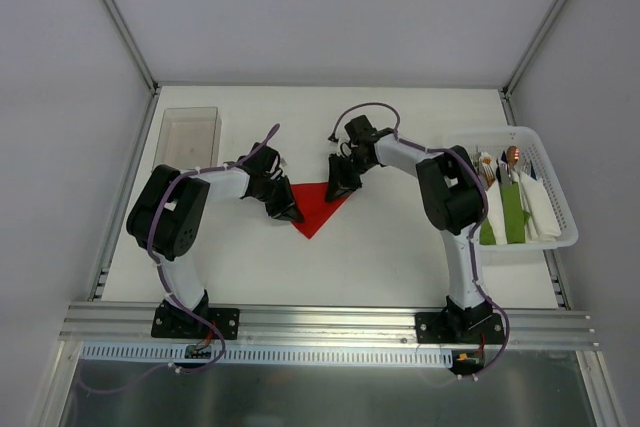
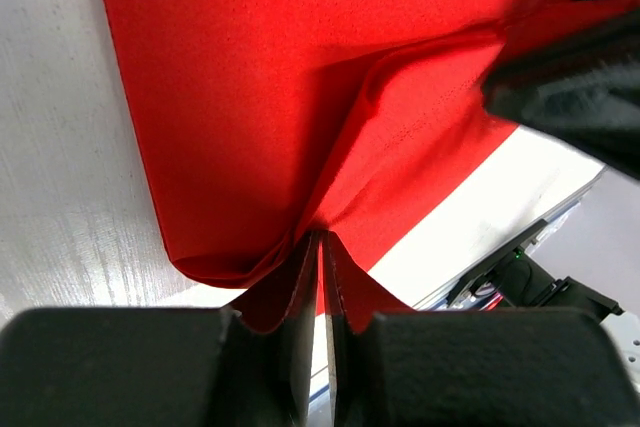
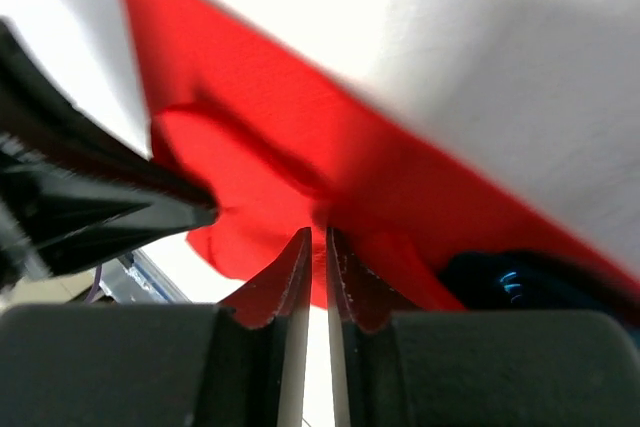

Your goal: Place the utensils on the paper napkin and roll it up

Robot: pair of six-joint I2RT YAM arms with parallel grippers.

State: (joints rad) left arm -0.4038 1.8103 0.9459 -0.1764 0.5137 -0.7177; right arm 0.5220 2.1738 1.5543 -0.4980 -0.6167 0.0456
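Currently the paper napkin point(image 1: 318, 209) lies on the white table point(image 1: 400, 247) at mid-frame in the top view, bright red, showing as a triangle with its tip pointing toward the bottom of the frame. Both arms reach in to it from either side.

Left gripper point(image 2: 320, 239): fingers pressed nearly together, pinching a raised fold of the red sheet at its edge. A crease runs up from the pinch across the napkin.

Right gripper point(image 3: 318, 235): jaws drawn to a thin slit with the fingertips at a bunched bit of the napkin, so it reads as clamped on the sheet.

From above, the two grippers sit near each other, left one on the napkin's left edge, right one on its upper right edge.

Utensils point(image 3: 505, 282): only a shiny blue glint shows, lower right in the right wrist view, against the red sheet. It is mostly hidden and the count is unclear.

Right of frame from above: white basket point(image 1: 565, 197) holding green napkin bundles point(image 1: 512, 212), white napkins point(image 1: 540, 209) and some other utensils. Upper left: clear plastic container point(image 1: 190, 135).
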